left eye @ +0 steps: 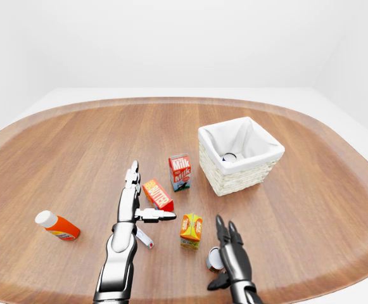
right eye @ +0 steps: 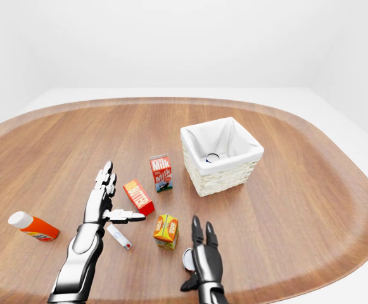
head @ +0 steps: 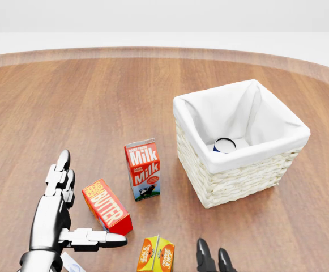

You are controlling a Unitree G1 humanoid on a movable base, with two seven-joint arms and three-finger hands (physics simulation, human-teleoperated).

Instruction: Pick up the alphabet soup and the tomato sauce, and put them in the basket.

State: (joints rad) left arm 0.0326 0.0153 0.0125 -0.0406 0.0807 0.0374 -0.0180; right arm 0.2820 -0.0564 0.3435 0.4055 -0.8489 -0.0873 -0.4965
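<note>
A white-lined wicker basket [head: 249,170] stands on the wooden table, right of centre. A can [head: 225,145] lies in its bottom; I cannot read its label. A second can [left eye: 213,258] with a silver top stands near the bottom edge of the left-eye view, partly hidden. My right hand [left eye: 229,240] is open, its fingers pointing up just right of that can and touching or nearly touching it. My left hand [left eye: 138,201] is open with the thumb spread, hovering beside the butter box [left eye: 158,194].
A milk carton [left eye: 180,171] stands left of the basket. An orange juice carton [left eye: 191,230] stands between my hands. An orange bottle with a white cap [left eye: 57,226] lies at the left. A small white packet [left eye: 144,238] lies under my left hand.
</note>
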